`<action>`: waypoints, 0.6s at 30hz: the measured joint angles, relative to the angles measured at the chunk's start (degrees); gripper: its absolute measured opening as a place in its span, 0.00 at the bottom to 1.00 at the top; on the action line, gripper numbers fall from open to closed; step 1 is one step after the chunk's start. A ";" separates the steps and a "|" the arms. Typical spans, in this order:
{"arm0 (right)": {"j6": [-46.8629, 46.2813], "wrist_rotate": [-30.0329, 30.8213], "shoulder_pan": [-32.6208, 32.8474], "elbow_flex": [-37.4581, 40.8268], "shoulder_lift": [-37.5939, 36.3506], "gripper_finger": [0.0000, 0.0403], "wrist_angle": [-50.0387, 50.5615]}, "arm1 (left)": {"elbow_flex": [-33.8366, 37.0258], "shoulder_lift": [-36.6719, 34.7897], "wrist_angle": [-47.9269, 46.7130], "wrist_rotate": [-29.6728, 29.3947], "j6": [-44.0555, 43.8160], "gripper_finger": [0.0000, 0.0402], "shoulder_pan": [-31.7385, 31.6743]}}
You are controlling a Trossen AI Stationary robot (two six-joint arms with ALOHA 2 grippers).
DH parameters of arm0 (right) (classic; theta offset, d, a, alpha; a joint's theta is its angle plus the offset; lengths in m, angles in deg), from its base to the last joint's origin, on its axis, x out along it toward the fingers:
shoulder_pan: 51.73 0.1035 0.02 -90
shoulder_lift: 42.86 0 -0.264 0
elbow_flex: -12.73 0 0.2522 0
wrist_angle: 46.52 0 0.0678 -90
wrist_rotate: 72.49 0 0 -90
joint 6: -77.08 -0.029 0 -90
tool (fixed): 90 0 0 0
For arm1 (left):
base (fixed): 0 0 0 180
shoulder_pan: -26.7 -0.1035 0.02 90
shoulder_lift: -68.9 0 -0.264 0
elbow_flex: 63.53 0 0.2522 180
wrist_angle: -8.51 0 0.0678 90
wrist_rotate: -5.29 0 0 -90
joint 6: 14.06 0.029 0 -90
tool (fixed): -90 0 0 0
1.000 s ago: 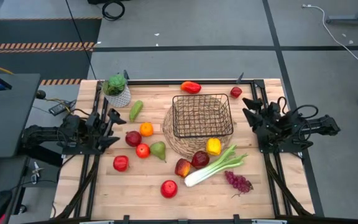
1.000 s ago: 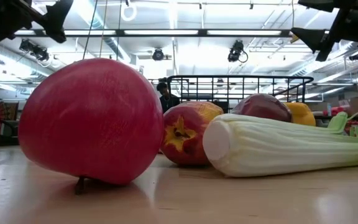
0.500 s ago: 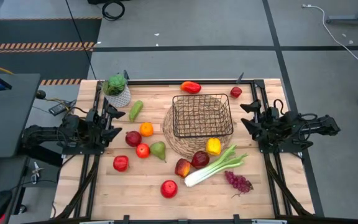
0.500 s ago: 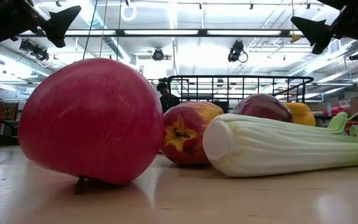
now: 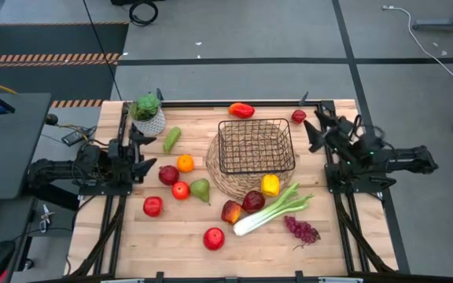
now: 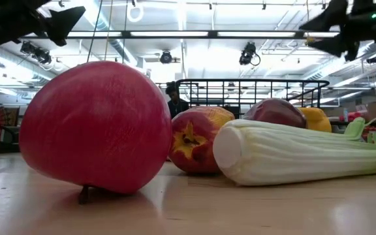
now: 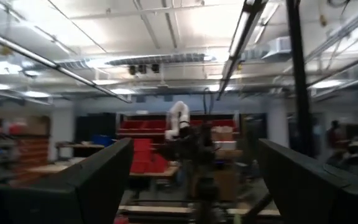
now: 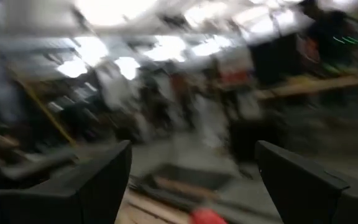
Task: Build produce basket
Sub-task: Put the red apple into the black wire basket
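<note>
You have not started to fill the basket (image 5: 255, 146) yet: it stands empty on the round straw mat (image 5: 220, 179) in the middle of the tabletop (image 5: 179, 240). All the produce lies outside it, such as the apples (image 5: 153, 206), the orange (image 5: 185, 163), the yellow pepper (image 5: 270, 185), the celery (image 5: 270, 211) and the grapes (image 5: 301, 229). Your left gripper (image 5: 138, 148) and right gripper (image 5: 314, 126) hang at the sides, both released and holding nothing.
</note>
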 joint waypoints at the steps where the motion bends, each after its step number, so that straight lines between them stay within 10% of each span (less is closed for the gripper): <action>1: -2.91 1.04 -0.74 -1.20 1.22 0.86 3.86 | 0.00 0.00 0.00 -0.85 0.98 0.87 -0.10; 8: -15.91 1.56 -8.50 -10.66 10.45 0.86 23.91 | 0.00 0.00 2.24 -5.61 2.71 0.87 -0.43; 18: -27.17 -22.88 -25.73 -20.08 24.97 0.86 41.04 | 0.00 -0.02 7.84 -7.10 11.60 0.87 -0.43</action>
